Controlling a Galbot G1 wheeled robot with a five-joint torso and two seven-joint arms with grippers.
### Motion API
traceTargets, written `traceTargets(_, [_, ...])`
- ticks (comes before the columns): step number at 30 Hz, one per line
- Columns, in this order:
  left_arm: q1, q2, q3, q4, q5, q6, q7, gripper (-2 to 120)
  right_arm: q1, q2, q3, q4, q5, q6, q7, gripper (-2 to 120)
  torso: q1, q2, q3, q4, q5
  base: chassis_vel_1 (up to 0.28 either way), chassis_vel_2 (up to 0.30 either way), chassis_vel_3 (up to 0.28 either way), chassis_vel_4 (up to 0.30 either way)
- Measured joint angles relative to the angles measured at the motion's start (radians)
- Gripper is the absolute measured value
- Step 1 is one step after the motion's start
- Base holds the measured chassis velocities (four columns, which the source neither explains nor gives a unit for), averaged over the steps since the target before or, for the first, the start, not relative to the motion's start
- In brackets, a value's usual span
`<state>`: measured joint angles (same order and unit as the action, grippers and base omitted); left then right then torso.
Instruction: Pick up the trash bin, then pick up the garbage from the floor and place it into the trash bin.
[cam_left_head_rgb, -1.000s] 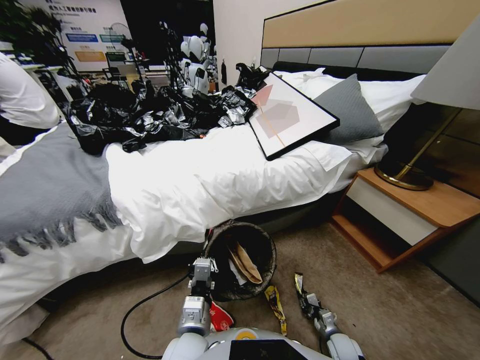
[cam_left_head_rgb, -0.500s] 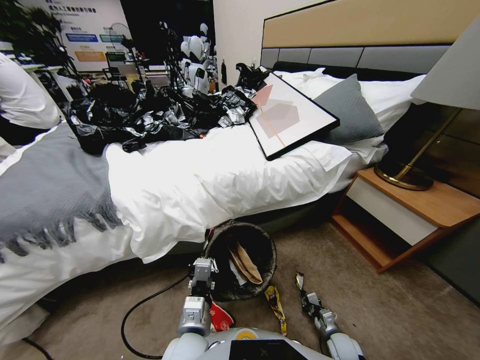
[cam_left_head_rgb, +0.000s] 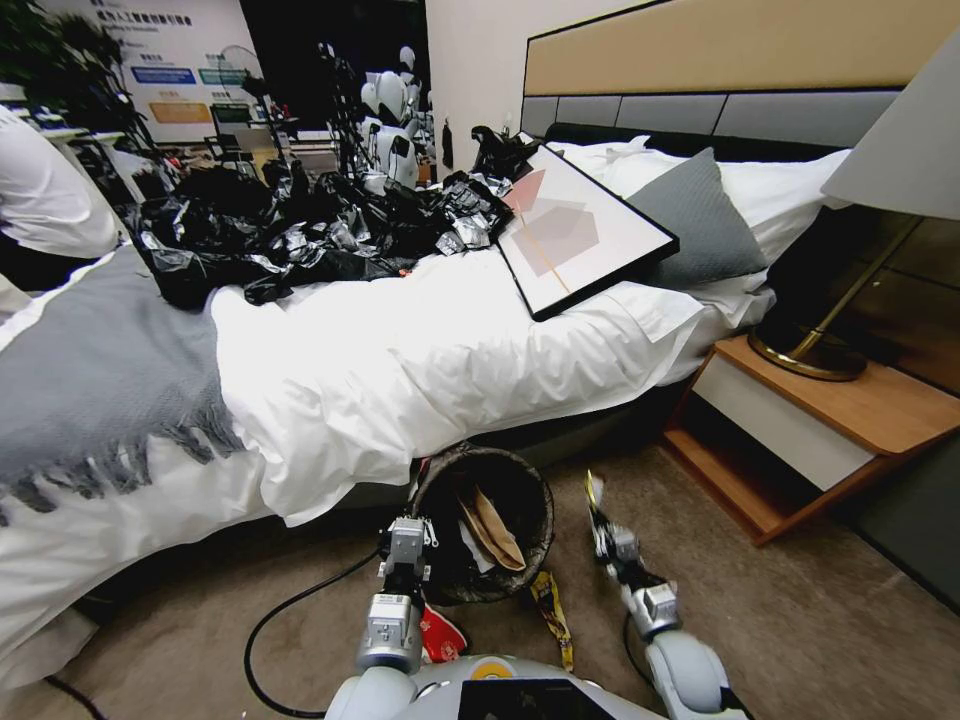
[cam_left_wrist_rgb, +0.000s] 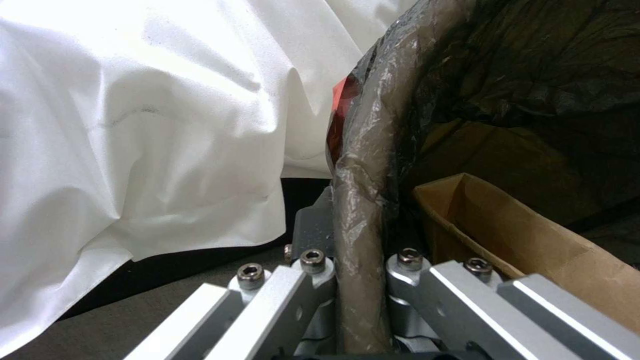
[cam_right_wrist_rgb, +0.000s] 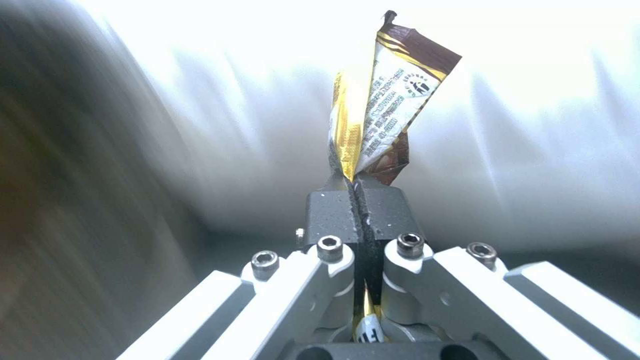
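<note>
The trash bin (cam_left_head_rgb: 500, 470), lined with a black bag, stands tilted on the carpet against the bed. My left gripper (cam_left_head_rgb: 405, 548) is shut on its left rim; the left wrist view shows the bag-wrapped rim (cam_left_wrist_rgb: 363, 190) pinched in that gripper (cam_left_wrist_rgb: 360, 262). A brown paper bag (cam_left_head_rgb: 492, 528) (cam_left_wrist_rgb: 533, 250) lies inside. Right of the bin, my right gripper (cam_left_head_rgb: 603, 530) (cam_right_wrist_rgb: 357, 192) is off the floor, shut on a gold-and-brown foil wrapper (cam_left_head_rgb: 594, 497) (cam_right_wrist_rgb: 383, 95) that sticks up from it. A yellow wrapper (cam_left_head_rgb: 551, 612) and a red-and-white packet (cam_left_head_rgb: 440, 635) lie on the carpet by my base.
The bed's white sheet (cam_left_head_rgb: 420, 370) hangs just behind the bin. A heap of black bags (cam_left_head_rgb: 290, 235) and a framed picture (cam_left_head_rgb: 580, 230) lie on the bed. A wooden nightstand (cam_left_head_rgb: 800, 420) with a lamp stands at right. A black cable (cam_left_head_rgb: 270, 625) loops over the floor at left.
My right gripper has risen from the floor and moved forward with the foil wrapper, now level with the bin's right side. The left gripper and bin have stayed put.
</note>
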<state>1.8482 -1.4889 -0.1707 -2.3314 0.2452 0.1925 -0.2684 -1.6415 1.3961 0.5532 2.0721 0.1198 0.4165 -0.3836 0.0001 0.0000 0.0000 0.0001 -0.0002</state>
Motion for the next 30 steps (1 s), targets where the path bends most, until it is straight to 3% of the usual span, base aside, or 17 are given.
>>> traceTargets(4, [0.001, -0.001, 0.000, 0.000, 0.001, 0.000, 0.000, 1, -0.003, -0.021, -0.038, 0.128, 0.067, 0.036, -0.201, 0, 0.000, 0.000, 0.000, -0.0001, 0.0001, 0.000, 0.000, 0.000, 0.000])
traceTargets(11, [0.000, -0.005, 0.000, 0.001, 0.000, 0.000, 0.000, 1, 0.000, -0.047, -0.083, 0.137, 0.121, 0.018, -0.370, 0, 0.000, 0.000, 0.000, 0.0000, 0.0002, 0.000, 0.000, 0.000, 0.000])
traceTargets(30, [0.004, -0.002, 0.001, -0.001, 0.000, 0.001, 0.000, 1, 0.021, -0.040, -0.157, -0.039, 0.063, 0.031, -0.373, 0, 0.000, 0.000, 0.000, -0.0001, 0.0002, 0.000, 0.000, 0.000, 0.000])
